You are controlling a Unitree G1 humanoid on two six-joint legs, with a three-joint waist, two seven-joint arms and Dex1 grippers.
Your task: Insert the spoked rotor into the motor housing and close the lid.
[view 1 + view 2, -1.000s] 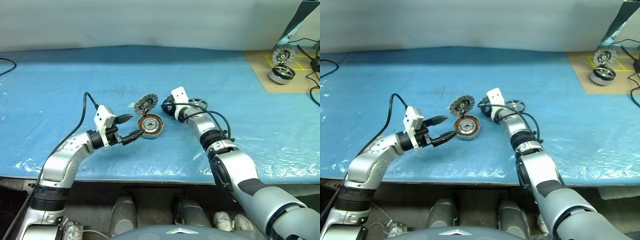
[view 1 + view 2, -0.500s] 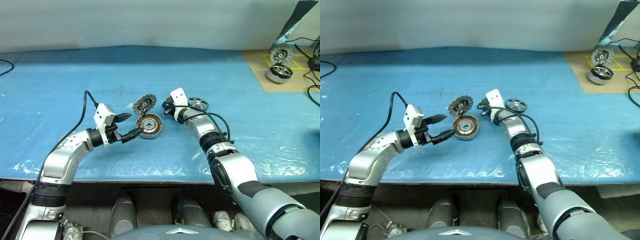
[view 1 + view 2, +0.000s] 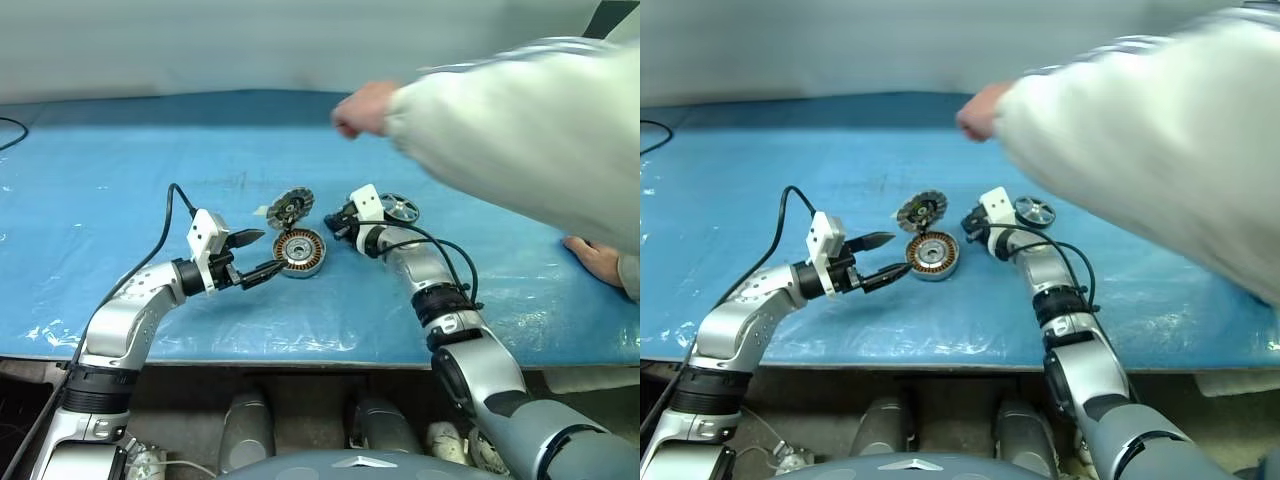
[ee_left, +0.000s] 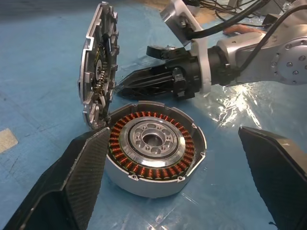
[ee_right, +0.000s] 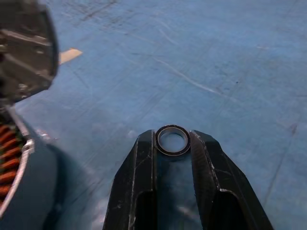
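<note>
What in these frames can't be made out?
- Far right of the table: covered in both eye views by a person's blurred sleeve.
- Spoked rotor: too small in the eye views to count its spokes.
- Motor housing: cut off by the edge of the right wrist view.
- Lid: its outer face is turned away in the left wrist view.

A person's sleeve [image 3: 520, 130] and hand [image 3: 362, 108] reach over the blue table [image 3: 120, 160].

Even, bright overhead light; white glare patches sit on the crinkled blue plastic table cover [image 3: 300, 320] near its front edge. A person's pale grey sleeve [image 3: 520, 130] is motion-blurred above that cover, shadows beneath stay soft.
</note>
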